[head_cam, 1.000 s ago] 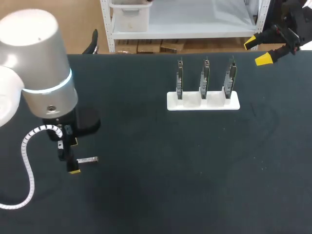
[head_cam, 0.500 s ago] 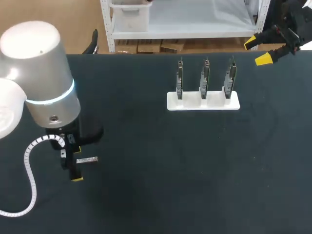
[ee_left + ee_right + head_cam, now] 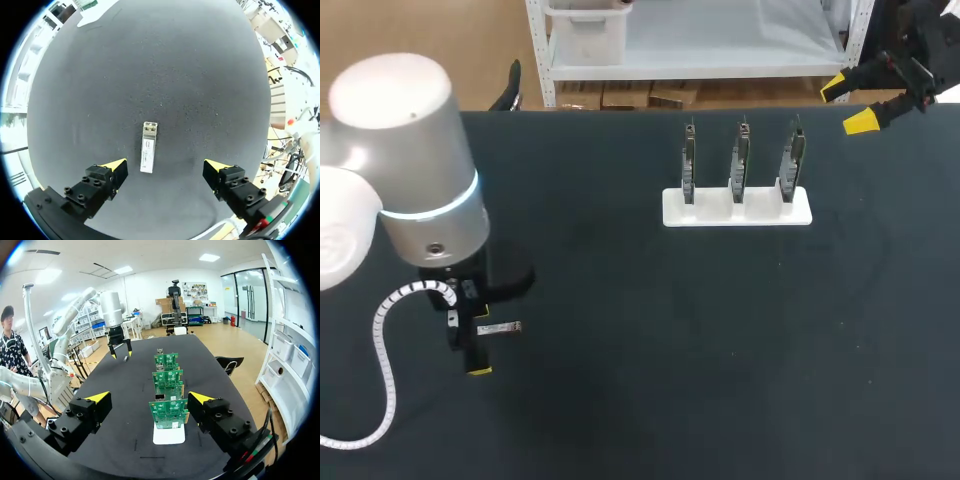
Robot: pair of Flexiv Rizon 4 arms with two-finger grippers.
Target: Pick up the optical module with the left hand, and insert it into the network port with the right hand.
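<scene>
The optical module (image 3: 501, 328), a small silver bar, lies flat on the black table (image 3: 650, 350) at the left. My left gripper (image 3: 472, 336) hangs just above it, open. In the left wrist view the module (image 3: 148, 154) lies lengthwise between the fingers of the left gripper (image 3: 165, 168), nearer one yellow tip and touching neither. A white rack (image 3: 737, 208) holds three upright green boards with network ports (image 3: 167, 412). My right gripper (image 3: 848, 105) is open and empty at the table's far right corner; the right wrist view has this gripper (image 3: 150, 398) looking along the row of boards.
The rack's white base (image 3: 168, 434) sits just ahead of my right gripper, with the boards one behind the other. Far across the table my left arm (image 3: 111, 307) shows in that view. Bare black tabletop lies between the module and the rack.
My left arm has shifted slightly toward the table's front and sunk closer over the module. The module, the rack and the right arm have not moved.
</scene>
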